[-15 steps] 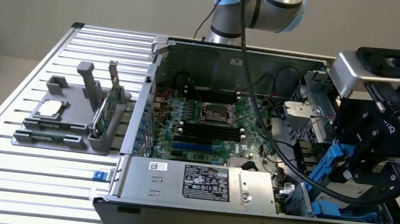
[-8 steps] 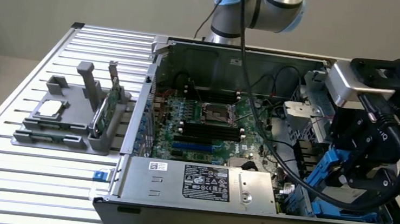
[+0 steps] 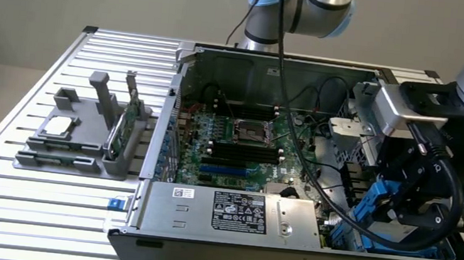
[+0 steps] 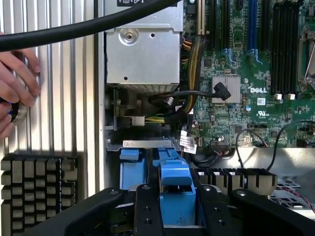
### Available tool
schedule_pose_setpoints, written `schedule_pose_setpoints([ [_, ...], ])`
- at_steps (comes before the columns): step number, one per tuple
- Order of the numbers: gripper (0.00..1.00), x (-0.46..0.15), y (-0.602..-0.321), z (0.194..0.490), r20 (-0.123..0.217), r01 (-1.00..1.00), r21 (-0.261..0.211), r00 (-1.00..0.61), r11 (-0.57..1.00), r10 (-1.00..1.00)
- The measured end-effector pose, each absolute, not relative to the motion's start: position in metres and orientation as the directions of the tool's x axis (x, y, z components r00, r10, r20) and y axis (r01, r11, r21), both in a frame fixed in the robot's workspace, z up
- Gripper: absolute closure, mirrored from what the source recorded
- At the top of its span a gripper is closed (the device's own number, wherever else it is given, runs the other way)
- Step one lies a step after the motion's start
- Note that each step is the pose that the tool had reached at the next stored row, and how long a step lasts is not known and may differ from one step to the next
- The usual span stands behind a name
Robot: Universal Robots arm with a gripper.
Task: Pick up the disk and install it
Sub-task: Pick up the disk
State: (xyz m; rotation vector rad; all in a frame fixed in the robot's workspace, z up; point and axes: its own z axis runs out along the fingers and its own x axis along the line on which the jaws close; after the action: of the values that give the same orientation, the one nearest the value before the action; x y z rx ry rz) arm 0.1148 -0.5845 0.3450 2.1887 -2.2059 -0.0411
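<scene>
Slatted table (image 3: 31,213) bears the computer case (image 3: 247,59); the gripper (image 4: 177,209), fingers (image 4: 147,211) clamped on the disk (image 4: 174,172), should keep it square.

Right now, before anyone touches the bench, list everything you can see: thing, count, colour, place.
table: 1, silver, under everything
computer case: 1, grey, on the table
motherboard: 1, green, inside the case
power supply: 1, silver, inside the case
holder: 1, grey, table, exterior view's left
chip: 1, silver, on the holder
circuit card: 1, green, upright in the holder
disk: 1, blue carrier, in the claw
hand: 1, a person's, over the table
arm: 1, silver-blue, behind the case
claw: 1, black, shut on the disk
</scene>
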Motion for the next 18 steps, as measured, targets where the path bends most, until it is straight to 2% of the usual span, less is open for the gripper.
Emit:
schedule_pose_setpoints([
  [7, 0.66, 0.115, -0.584, 0.338, 0.002, -0.999, 0.047, -0.007, 0.007, -1.0],
  [8, 0.62, 0.115, -0.584, 0.339, 0.002, -0.999, 0.048, -0.007, 0.007, -1.0],
  [9, 0.62, 0.115, -0.584, 0.339, 0.002, -0.999, 0.048, -0.007, 0.007, -1.0],
  [18, 0.62, 0.115, -0.584, 0.355, 0.014, -0.999, 0.049, -0.007, 0.007, -1.0],
])
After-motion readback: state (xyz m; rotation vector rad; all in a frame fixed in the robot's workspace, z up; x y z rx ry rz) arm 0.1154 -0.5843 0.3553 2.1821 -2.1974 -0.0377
